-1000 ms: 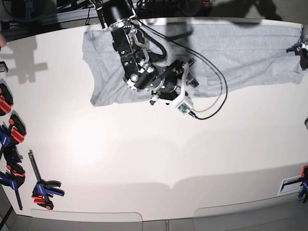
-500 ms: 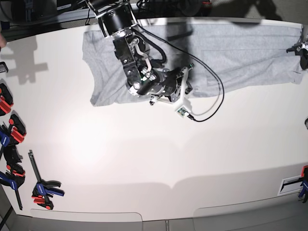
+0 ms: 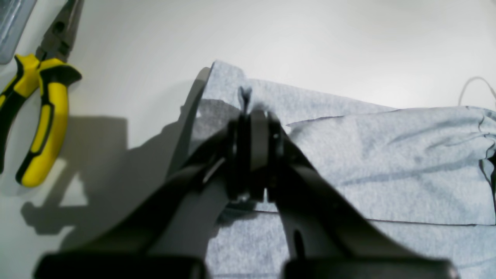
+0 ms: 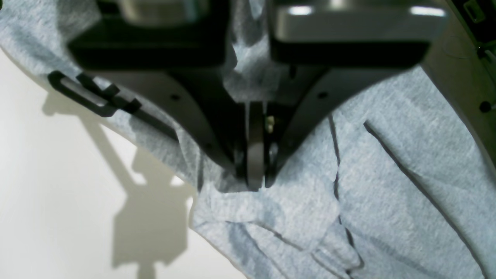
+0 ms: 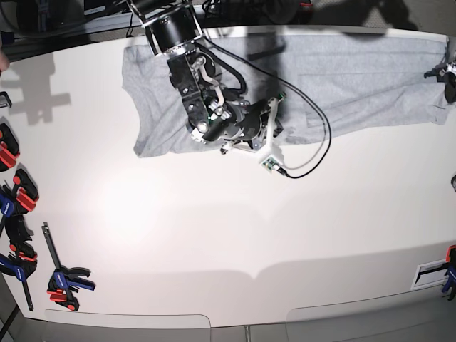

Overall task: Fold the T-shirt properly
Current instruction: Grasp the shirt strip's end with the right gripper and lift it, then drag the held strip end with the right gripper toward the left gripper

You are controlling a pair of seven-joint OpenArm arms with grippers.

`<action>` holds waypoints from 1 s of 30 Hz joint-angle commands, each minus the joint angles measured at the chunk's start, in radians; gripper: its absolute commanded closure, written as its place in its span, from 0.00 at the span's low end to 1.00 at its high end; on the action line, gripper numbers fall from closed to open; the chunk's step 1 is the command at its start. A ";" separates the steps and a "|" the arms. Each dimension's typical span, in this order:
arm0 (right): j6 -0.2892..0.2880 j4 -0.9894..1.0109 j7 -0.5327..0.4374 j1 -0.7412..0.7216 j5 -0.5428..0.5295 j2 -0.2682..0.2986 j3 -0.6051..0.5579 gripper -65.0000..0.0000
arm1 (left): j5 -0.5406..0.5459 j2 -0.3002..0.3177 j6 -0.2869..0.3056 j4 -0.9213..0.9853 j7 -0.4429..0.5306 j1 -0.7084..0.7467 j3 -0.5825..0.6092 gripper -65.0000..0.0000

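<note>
Where pliers (image 3: 38,116) lie, white table (image 5: 214,235) shows.

Bright overhead light glares off my white table (image 5: 142,206); hard shadows fall beside my arms. Wrist views blur up close; base view bends at edges.
</note>
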State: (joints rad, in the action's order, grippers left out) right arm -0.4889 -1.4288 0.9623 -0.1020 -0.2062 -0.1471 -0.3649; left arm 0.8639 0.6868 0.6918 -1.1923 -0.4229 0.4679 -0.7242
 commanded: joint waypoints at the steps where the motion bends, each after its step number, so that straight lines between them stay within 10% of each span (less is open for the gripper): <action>1: 0.000 -0.023 -0.015 -0.019 -0.015 -0.010 0.000 1.00 | 0.017 0.026 0.006 -0.014 0.026 0.000 -0.012 1.00; 11: -0.003 -0.321 0.108 0.099 -0.098 -0.010 -0.002 1.00 | 0.017 0.026 0.006 -0.014 0.026 0.000 -0.012 1.00; 17: -0.002 -0.334 -0.049 0.134 0.014 -0.010 -0.002 1.00 | 0.017 0.026 0.006 -0.014 0.026 0.000 -0.012 1.00; 21: 0.001 -0.232 -0.192 0.121 0.100 -0.010 -0.002 0.59 | 0.017 0.026 0.006 -0.014 0.027 0.000 -0.012 1.00; 30: 0.086 -0.047 -0.248 0.043 0.166 -0.010 -0.002 0.58 | 0.017 0.025 0.006 -0.014 0.027 0.000 -0.012 1.00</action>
State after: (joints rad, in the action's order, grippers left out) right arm -0.4000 -1.4586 0.7403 -0.0383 -0.0319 -0.1471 -0.3649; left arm 0.8639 0.6865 0.6918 -1.1923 -0.4206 0.4679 -0.7242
